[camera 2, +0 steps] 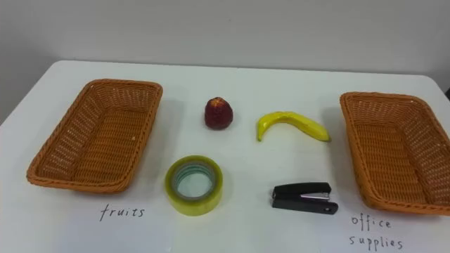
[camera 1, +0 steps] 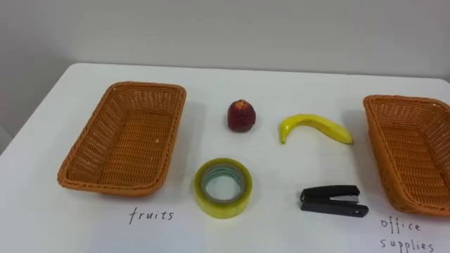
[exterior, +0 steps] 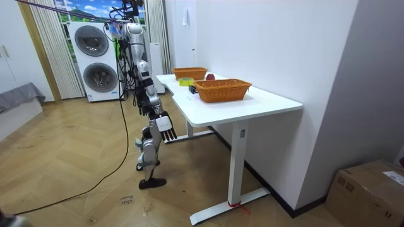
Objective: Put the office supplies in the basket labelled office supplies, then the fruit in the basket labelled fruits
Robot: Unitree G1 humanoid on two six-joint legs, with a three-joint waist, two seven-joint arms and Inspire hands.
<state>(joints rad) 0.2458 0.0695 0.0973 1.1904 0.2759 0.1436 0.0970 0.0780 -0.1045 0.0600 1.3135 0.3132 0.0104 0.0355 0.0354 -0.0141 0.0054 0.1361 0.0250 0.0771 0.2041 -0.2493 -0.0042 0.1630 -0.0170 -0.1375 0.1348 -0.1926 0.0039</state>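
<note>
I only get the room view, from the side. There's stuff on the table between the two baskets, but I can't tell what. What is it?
Observer: From the eye views, an apple and a banana lie at the back, apart from each other.
Operator: And the yellowish thing?
Observer: A roll of tape lying flat; a black stapler lies to its right.
Operator: Anything in the baskets yet?
Observer: No, the left basket and the right basket are both empty.
</note>
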